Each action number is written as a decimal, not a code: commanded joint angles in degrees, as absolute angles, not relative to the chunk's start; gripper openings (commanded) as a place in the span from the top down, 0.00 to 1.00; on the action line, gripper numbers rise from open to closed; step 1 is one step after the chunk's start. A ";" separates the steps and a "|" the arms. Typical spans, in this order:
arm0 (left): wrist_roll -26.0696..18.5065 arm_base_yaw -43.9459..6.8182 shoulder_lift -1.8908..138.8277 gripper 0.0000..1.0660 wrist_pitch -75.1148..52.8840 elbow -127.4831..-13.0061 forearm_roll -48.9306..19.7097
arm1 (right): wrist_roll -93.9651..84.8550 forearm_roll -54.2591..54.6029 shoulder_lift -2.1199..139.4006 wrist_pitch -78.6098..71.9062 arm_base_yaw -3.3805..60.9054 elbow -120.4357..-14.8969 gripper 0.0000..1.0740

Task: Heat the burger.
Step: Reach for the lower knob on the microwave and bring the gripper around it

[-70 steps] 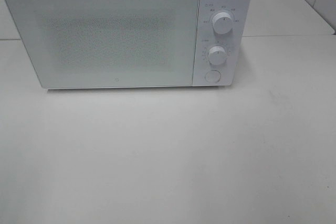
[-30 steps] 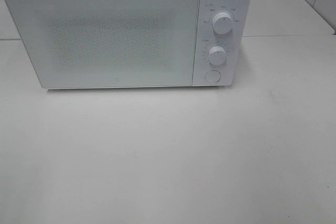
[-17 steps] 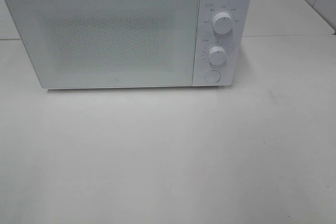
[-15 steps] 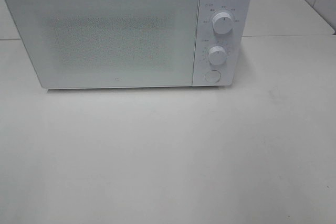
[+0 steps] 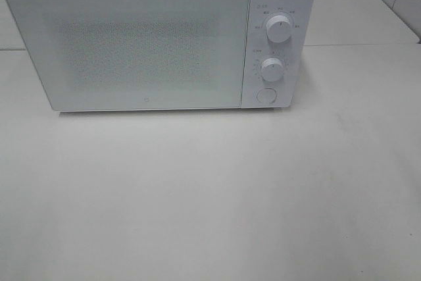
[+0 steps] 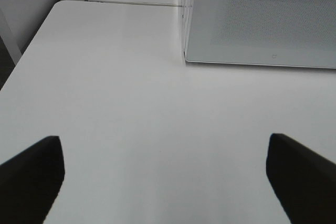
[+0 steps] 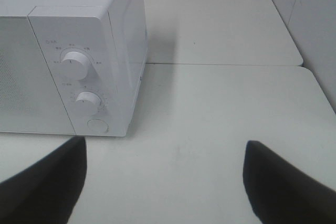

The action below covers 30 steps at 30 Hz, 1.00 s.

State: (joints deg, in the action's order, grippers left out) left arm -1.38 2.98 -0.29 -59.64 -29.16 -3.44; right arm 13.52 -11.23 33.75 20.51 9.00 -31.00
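White and blank, the flat desk (image 5: 210, 195) carries only a white box-shaped microwave oven (image 5: 158, 37), its frosted speckled door (image 5: 131, 44) closed flush; the burger shows in none of the three views, so which way it lies from either hand cannot be told, nor whether it sits behind that door or somewhere off the pictures. Both hands are out of the high view. In its wrist view the left hand (image 6: 163, 145) has its two dark fingers spread wide apart, with nothing between them and bare desk beneath, and it faces the lower corner of the door on the oven's left side. The right hand (image 7: 165, 145) is likewise parted and empty, and it faces the control strip: the white round upper dial (image 7: 74, 65), the smaller white lower dial (image 7: 87, 98) and the round white push button (image 7: 97, 126) below them. Judging by that, the right hand is the nearer to the button, which probably releases the door, while the left is the nearer to the door itself
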 commanded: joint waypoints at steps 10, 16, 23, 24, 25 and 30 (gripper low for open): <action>-1.15 3.09 -1.38 0.06 -59.36 -28.88 -4.01 | 14.04 -11.80 44.06 10.60 8.77 -31.23 0.29; -1.15 3.09 -1.38 0.06 -59.36 -28.88 -4.01 | 13.98 -11.97 51.28 0.69 8.77 -31.23 0.29; -1.15 3.09 -1.38 0.06 -59.36 -28.88 -4.01 | 13.46 -11.75 59.82 -9.28 8.77 -31.23 0.29; -1.15 3.09 -1.38 0.06 -59.36 -28.88 -4.01 | 13.46 -11.75 59.82 -9.28 8.77 -31.23 0.29; -1.15 3.09 -1.38 0.06 -59.36 -28.88 -4.01 | 13.06 -11.29 61.94 -11.63 8.77 -31.23 0.29; -1.15 3.09 -1.38 0.06 -59.36 -28.88 -4.01 | 12.95 -11.00 67.95 -16.33 8.77 -31.23 0.29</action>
State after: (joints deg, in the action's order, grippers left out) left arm -1.38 2.98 -0.29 -59.64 -29.16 -3.44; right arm 13.29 -10.77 67.90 -14.90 9.00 -31.00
